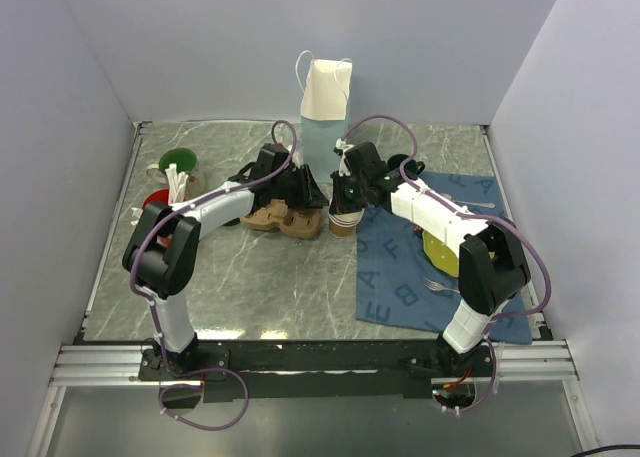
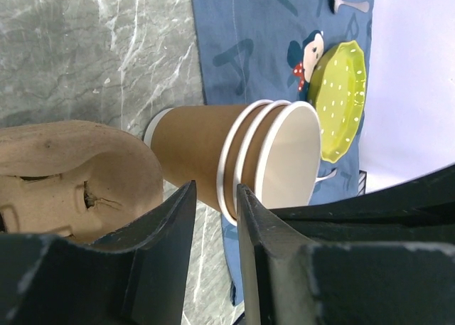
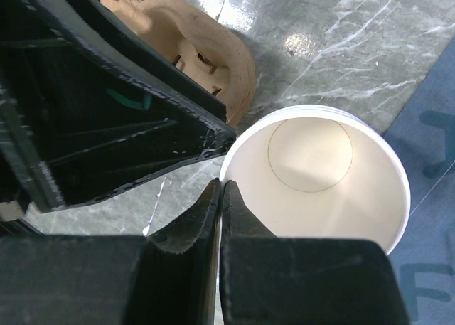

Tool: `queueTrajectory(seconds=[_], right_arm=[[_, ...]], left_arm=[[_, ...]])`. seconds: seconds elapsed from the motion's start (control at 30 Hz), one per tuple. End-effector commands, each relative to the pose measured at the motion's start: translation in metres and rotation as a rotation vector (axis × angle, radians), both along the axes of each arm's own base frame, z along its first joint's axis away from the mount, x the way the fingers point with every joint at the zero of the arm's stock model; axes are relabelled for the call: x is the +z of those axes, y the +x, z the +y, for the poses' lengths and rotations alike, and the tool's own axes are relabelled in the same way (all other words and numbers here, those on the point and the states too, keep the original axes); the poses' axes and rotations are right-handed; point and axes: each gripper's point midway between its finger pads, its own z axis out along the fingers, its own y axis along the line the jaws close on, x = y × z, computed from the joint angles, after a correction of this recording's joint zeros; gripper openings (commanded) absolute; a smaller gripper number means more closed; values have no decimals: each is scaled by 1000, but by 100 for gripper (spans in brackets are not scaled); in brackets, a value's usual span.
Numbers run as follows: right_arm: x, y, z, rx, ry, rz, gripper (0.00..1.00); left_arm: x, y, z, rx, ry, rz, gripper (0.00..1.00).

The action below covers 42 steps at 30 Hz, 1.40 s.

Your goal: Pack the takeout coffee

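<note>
Right hand [image 3: 222, 191] near-shut at kraft cup stack [image 1: 343, 221] rim, can't tell if pinching. Left hand [image 2: 213, 195] narrow, beside it. Brace lower cups, pull top one straight up.

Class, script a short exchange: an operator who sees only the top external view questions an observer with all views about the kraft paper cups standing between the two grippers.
Operator: How many cups are in that stack?
Observer: Three. The left wrist view shows three rolled rims nested on the kraft paper cups.
Operator: Is anything in the top cup, or a lid on it?
Observer: Neither. The right wrist view looks straight into the top cup: bare cream-white inside, no lid.
</note>
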Motion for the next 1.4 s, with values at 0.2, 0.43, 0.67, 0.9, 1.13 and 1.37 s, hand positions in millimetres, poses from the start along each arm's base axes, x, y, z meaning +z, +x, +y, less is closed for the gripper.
queueTrajectory(seconds=[0.2, 0.43, 0.67, 0.9, 1.13, 1.37], right_arm=[[2, -5, -4, -4, 9, 15, 0], [10, -2, 0, 12, 27, -11, 0], [16, 3, 0, 14, 16, -33, 0], [23, 9, 0, 18, 14, -59, 0], [32, 13, 2, 21, 25, -84, 0], [37, 16, 7, 34, 44, -104, 0]], left_arm=[[4, 4, -12, -32, -16, -36, 35], [-8, 1, -11, -30, 12, -19, 35], [-15, -1, -9, -23, 43, -9, 34], [-20, -2, -5, -12, 72, -8, 33], [-22, -2, -5, -10, 91, -8, 33], [-22, -5, -5, -7, 98, -12, 33]])
